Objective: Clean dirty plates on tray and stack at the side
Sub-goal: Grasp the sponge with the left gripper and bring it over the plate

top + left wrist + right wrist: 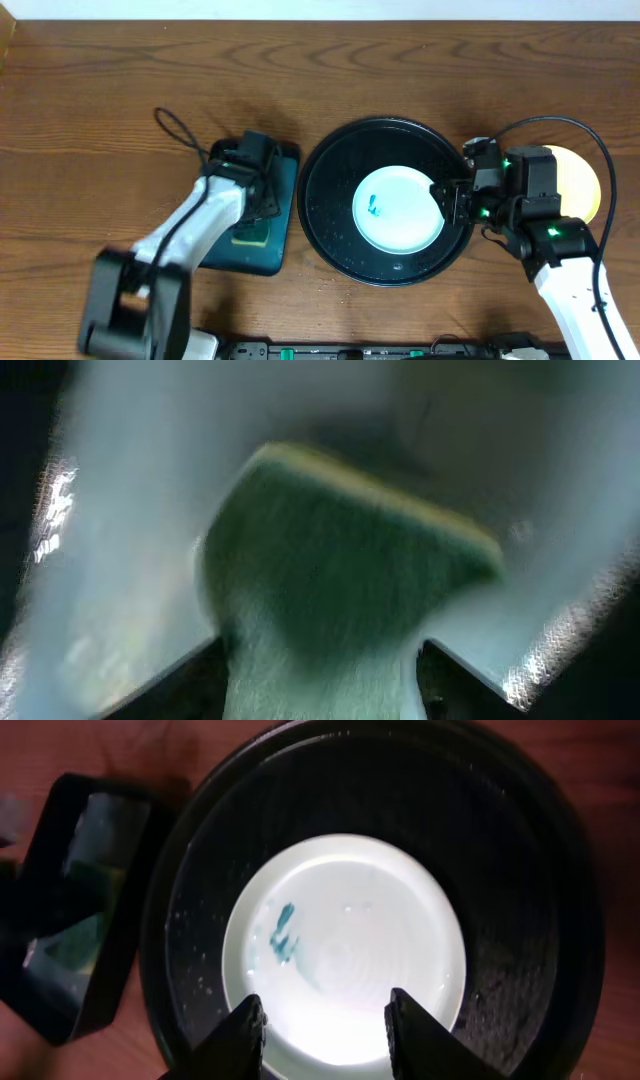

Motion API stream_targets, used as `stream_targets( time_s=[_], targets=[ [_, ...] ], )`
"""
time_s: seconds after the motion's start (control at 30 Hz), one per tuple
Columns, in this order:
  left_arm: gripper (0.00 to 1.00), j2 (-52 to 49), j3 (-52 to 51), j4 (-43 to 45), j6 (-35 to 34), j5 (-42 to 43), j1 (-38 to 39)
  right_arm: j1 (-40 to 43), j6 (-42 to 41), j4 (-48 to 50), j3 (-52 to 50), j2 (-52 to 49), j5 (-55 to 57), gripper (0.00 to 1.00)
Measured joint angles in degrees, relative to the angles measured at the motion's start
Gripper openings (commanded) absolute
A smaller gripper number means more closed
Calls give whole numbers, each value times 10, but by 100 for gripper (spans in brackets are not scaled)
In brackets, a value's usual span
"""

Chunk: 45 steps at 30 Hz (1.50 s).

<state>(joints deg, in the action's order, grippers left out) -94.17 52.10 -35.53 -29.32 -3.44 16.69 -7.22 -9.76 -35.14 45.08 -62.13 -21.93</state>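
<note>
Likely sponge-fetch step: smeared plate (400,208) on black tray (330,180), right gripper (325,1035) spread at rim, left gripper (262,195) at sponge (340,570), hold indeterminate; next, wipe smear (374,206).

Two plates (400,210) (585,190); two trays (330,180) (288,195); one sponge (340,560)

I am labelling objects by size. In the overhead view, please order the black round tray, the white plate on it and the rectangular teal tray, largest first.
1. black round tray
2. rectangular teal tray, although the left arm covers part of it
3. white plate
</note>
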Motion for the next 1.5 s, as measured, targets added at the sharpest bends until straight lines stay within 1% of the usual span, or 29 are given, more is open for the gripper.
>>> stream_targets(
  time_s=[0.03, 0.07, 0.1, 0.33, 0.37, 0.4, 0.43, 0.47, 0.5, 0.53, 0.6, 0.63, 0.67, 0.7, 0.8, 0.87, 0.93, 1.0, 1.07, 1.1, 1.23, 1.33, 1.4, 1.43, 1.5],
  targets=[
    [22, -18, 0, 13, 2, -2, 0, 0, 0, -4, 0, 0, -1, 36],
    [13, -32, 0, 25, 0, -8, 0, 0, 0, -9, 0, 0, -2, 36],
    [8, -40, 3, 29, 2, -17, 0, 0, 0, -13, 0, -1, -2, 36],
    [8, -47, 13, 25, 3, -32, -2, 0, 0, -30, 0, -1, -4, 35],
    [27, -47, 14, 18, 3, -31, -2, 0, 0, -29, 0, -1, -4, 35],
    [44, -47, 17, 11, 5, -31, -2, 0, 0, -30, 0, -1, -4, 34],
    [48, -46, 21, 0, 6, -28, -2, 0, 0, -29, 0, -1, -4, 34],
    [55, -45, 23, -14, 7, -24, -2, 0, 0, -29, 0, -1, -4, 34],
    [58, -42, 23, -24, 6, -22, -1, 0, 0, -29, 0, -1, -4, 34],
    [61, -37, 23, -36, 5, -17, -1, 0, 0, -29, 0, -1, -4, 34],
    [61, -18, 23, -60, 6, -8, -1, 0, 0, -29, 0, -1, -4, 35],
    [59, -6, 23, -69, 7, -6, -1, 0, 0, -29, 0, -1, -4, 34],
    [52, 7, 23, -78, 7, -1, -1, 0, 0, -29, 0, -1, -4, 34],
    [52, 28, 23, -90, 7, 5, -1, 0, 0, -30, 0, -1, -4, 35],
    [47, 40, 23, -102, 7, 11, -1, 0, 0, -30, 0, -1, -4, 35],
    [47, 39, 18, -90, 7, 16, -1, 0, 0, -30, 0, -1, -4, 34],
    [45, 39, 1, -59, 7, 20, -1, 0, 0, -30, 0, -1, -4, 32],
    [35, 35, -21, -29, 7, 21, -1, 0, 0, -30, 0, -1, -4, 31],
    [14, 32, -43, 0, 9, 21, -1, 0, 0, -30, 0, -1, -4, 31],
    [8, 32, -48, 9, 9, 20, -1, 0, 0, -30, 0, -1, -3, 31],
    [8, 32, -54, 17, 7, 17, -2, 0, 0, -30, 0, -1, 25, 24],
    [8, 32, -47, -4, 7, 17, -2, 0, 2, -24, 0, -5, 56, 24],
    [7, 32, -32, -35, 7, 19, -2, 0, 2, -18, 0, -16, 73, 26],
    [7, 32, -23, -56, 7, 21, -2, 0, 2, -15, 0, -25, 80, 31],
    [7, 32, 2, -99, 7, 24, -2, 0, 2, -10, 0, -49, 97, 36]
  ],
)
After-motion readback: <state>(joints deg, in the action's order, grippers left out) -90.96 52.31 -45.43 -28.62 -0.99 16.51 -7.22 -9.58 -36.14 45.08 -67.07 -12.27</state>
